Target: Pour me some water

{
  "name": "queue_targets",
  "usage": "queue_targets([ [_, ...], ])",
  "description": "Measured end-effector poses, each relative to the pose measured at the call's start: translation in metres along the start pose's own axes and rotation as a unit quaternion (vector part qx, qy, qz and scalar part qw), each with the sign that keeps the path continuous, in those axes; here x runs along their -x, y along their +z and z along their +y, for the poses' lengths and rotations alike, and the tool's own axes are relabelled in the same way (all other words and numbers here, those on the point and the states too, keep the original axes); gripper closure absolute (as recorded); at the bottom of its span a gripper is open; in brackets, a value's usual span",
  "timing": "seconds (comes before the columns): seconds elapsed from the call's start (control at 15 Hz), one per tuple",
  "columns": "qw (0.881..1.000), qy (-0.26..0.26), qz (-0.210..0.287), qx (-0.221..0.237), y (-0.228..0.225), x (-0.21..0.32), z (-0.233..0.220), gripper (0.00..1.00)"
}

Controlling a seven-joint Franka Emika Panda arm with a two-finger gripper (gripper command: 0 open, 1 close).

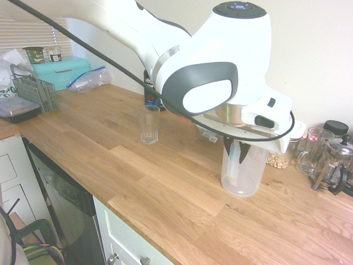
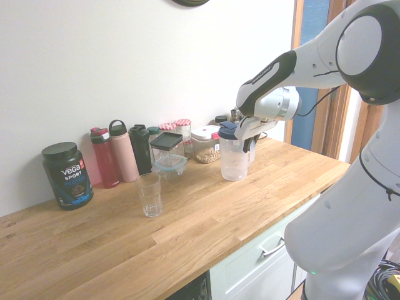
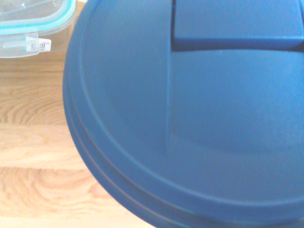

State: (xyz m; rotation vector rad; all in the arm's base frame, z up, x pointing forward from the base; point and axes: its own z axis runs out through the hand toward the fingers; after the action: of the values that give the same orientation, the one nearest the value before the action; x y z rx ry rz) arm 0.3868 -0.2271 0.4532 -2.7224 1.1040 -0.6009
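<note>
A clear plastic water pitcher (image 1: pixel 242 175) (image 2: pixel 234 161) with a dark blue lid (image 2: pixel 228 130) stands upright on the wooden counter (image 2: pixel 187 231). My gripper (image 2: pixel 250 143) comes down at the pitcher's handle side and is shut on the handle; in the first exterior view the wrist hides most of the gripper (image 1: pixel 234 148). The blue lid (image 3: pixel 190 118) fills the wrist view from close above. An empty drinking glass (image 1: pixel 149 124) (image 2: pixel 149 194) stands upright on the counter, well apart from the pitcher, towards the black tub.
Along the wall stand a black protein tub (image 2: pixel 67 175), red (image 2: pixel 104 159), pink (image 2: pixel 124 151) and dark (image 2: pixel 140 149) bottles, a lidded food container (image 2: pixel 169 165) and jars (image 2: pixel 205 145). A French press (image 1: pixel 333 165) and glass mug (image 1: pixel 310 153) sit beyond the pitcher. A grey rack (image 1: pixel 36 91) stands far off.
</note>
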Motion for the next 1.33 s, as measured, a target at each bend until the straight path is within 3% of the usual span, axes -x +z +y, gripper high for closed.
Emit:
queue_targets([
  [0.2,0.999,-0.038,-0.022,-0.002,-0.023,-0.012,-0.012,1.00],
  [0.33,0.995,-0.092,-0.046,0.002,-0.050,-0.022,-0.031,1.00],
  [0.67,0.967,-0.232,-0.104,0.017,-0.065,-0.005,-0.092,1.00],
  [0.93,0.928,-0.343,-0.137,0.054,-0.058,0.042,-0.156,1.00],
  [1.33,0.846,-0.498,-0.148,0.123,-0.065,0.091,-0.236,1.00],
])
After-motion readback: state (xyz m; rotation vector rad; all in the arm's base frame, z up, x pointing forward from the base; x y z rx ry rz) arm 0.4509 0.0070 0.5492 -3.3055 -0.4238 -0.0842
